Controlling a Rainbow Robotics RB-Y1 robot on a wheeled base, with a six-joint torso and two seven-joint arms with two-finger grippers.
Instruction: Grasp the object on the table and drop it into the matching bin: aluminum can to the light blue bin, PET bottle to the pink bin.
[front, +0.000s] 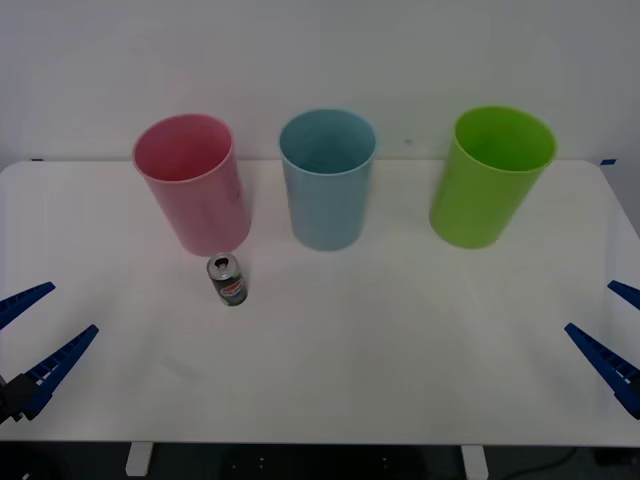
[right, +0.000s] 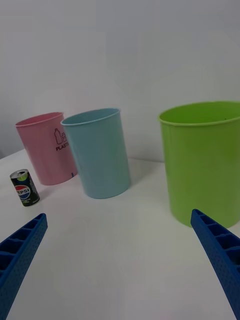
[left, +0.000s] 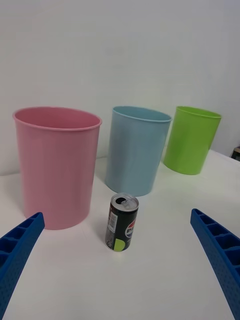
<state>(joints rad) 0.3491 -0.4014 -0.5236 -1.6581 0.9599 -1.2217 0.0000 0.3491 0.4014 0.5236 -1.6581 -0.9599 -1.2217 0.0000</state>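
Both your grippers are raised above the near surface (front: 330, 380) corners, left gripper (front: 32, 340) and right gripper (front: 612, 335), fingers spread wide, holding nothing. Pepsi can (front: 228, 279) stands upright just in front of the pink bin (front: 193, 182), with the light blue bin (front: 327, 177) nearby. Your right wrist view adds "PLASTIC" lettering on pink; left wrist view shows the can's opened top. Lime green bin (front: 492, 175) stands well apart.
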